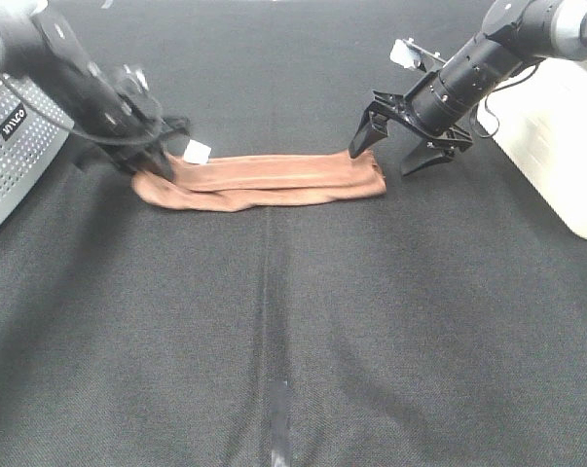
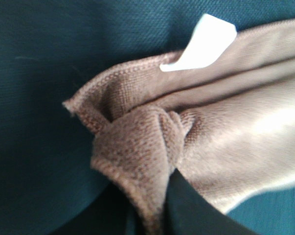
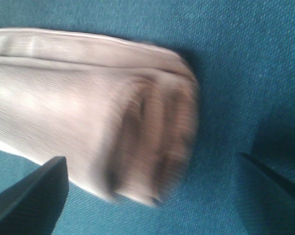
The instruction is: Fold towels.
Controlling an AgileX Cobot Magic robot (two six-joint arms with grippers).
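The brown towel [image 1: 264, 181] lies on the black cloth table as a long narrow folded strip, with its white tag [image 1: 197, 152] at the left end. My left gripper [image 1: 155, 163] is shut on the towel's left end. In the left wrist view the black fingers [image 2: 186, 210] pinch a bunched corner of the towel [image 2: 137, 147], with the tag [image 2: 206, 44] beyond. My right gripper [image 1: 390, 156] is open and empty, just above the towel's right end. The right wrist view shows that blurred end [image 3: 98, 107] between the spread fingertips [image 3: 34, 196].
A grey perforated metal box [image 1: 11, 146] stands at the left edge behind the left arm. A white box [image 1: 556, 136] stands at the right edge beside the right arm. A seam [image 1: 271, 292] runs down the middle of the black table cover.
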